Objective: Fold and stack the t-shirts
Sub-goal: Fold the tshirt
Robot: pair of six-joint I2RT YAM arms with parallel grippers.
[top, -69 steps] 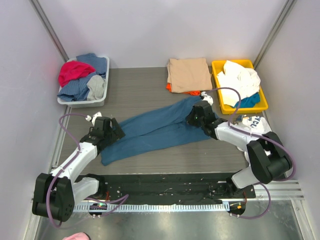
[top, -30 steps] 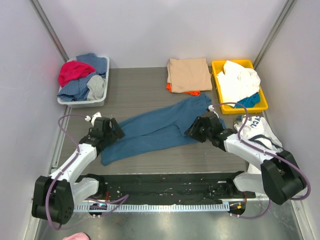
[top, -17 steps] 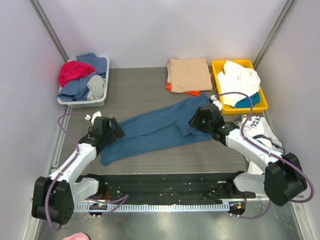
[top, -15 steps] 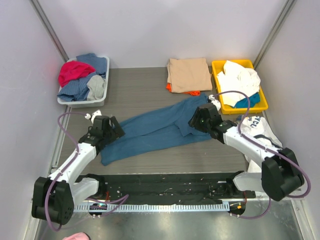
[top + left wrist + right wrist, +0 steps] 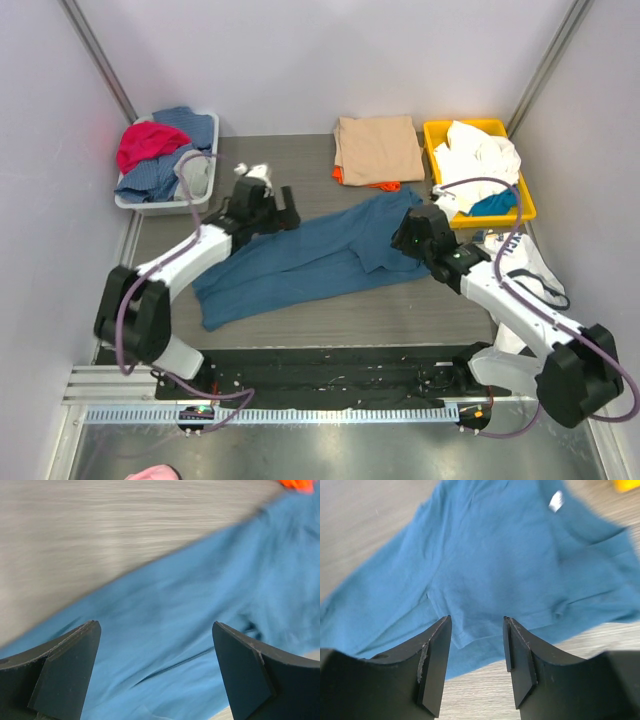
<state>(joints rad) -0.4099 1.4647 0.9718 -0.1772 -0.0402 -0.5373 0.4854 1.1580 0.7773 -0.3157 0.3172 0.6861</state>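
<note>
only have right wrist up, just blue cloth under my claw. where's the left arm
Observer: The left claw hovers over the far edge of the teal-blue shirt, toward its left end, wide open and empty.
Operator: is the shirt folded
Observer: Not into a rectangle. It lies as a long diagonal band across the table.
Operator: where's the stack
Observer: At the table's far edge: a folded tan shirt lies on an orange shirt that peeks out beneath it, beside the yellow bin.
</note>
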